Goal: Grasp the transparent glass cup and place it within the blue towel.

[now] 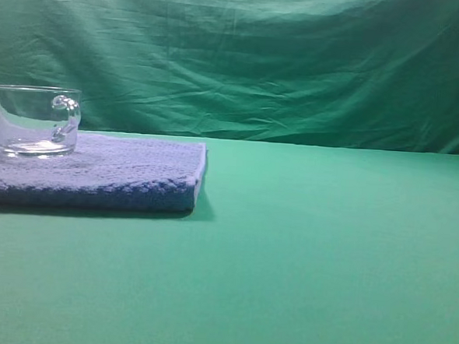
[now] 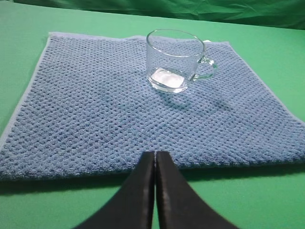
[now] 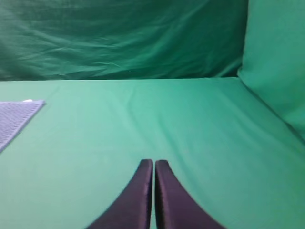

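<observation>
The cup (image 2: 177, 59) stands upright on the towel (image 2: 95, 109), well inside its edges, toward the far side as seen from the left pincer (image 2: 155, 157). Judged from how things lie, the placing is done: the cup rests on the cloth with nothing holding it, and nothing seems left but to keep the arms clear.

The left pincer has its fingers pressed together and empty. It sits just short of the towel's near edge, with the cup ahead of it and a little to its right, well apart. The cup's handle points to the pincer's right.

The right pincer (image 3: 154, 164) is also closed on nothing, over bare green cloth (image 3: 190, 124). Only a corner of the towel shows far off to its left, and the cup is out of its view.

The cup is empty. Only a bright glint shows on its thick base.
</observation>
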`<state>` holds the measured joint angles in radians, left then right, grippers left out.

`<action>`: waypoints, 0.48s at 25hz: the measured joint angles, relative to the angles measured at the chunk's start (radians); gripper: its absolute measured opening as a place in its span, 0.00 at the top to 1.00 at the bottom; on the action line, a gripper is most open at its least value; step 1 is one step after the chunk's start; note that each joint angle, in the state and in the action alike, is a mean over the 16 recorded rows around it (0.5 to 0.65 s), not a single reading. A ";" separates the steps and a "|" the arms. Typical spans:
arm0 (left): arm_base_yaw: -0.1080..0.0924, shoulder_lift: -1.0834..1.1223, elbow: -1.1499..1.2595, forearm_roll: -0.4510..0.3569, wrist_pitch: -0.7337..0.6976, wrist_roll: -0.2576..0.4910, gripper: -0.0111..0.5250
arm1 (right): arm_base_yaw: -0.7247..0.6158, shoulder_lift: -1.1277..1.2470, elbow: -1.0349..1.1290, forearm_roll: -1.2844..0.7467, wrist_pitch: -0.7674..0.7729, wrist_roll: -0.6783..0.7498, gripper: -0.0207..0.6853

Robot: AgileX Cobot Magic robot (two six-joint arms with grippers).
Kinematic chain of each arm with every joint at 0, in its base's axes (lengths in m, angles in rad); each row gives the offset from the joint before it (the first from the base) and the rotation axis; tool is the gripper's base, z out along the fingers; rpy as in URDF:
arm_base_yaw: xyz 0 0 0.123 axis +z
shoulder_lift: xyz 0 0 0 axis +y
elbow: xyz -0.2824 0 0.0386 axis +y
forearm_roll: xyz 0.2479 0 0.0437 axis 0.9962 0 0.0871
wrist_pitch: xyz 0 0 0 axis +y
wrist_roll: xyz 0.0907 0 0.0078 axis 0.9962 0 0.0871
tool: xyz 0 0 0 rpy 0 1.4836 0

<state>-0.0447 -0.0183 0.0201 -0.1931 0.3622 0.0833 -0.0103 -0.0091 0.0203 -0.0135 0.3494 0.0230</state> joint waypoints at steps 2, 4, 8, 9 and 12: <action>0.000 0.000 0.000 0.000 0.000 0.000 0.98 | -0.010 0.000 0.004 -0.003 0.011 -0.005 0.97; 0.000 0.000 0.000 0.000 0.000 0.000 0.98 | -0.015 0.000 0.006 -0.007 0.021 -0.010 0.97; 0.000 0.000 0.000 0.000 0.000 0.000 0.98 | -0.016 0.000 0.007 -0.012 0.034 -0.017 0.97; 0.000 0.000 0.000 0.000 0.000 0.000 0.98 | -0.016 0.000 0.007 -0.013 0.037 -0.019 0.97; 0.000 0.000 0.000 0.000 0.000 0.000 0.98 | -0.016 0.000 0.007 -0.015 0.041 -0.022 0.97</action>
<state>-0.0447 -0.0183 0.0201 -0.1931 0.3622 0.0833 -0.0266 -0.0091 0.0272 -0.0288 0.3902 0.0011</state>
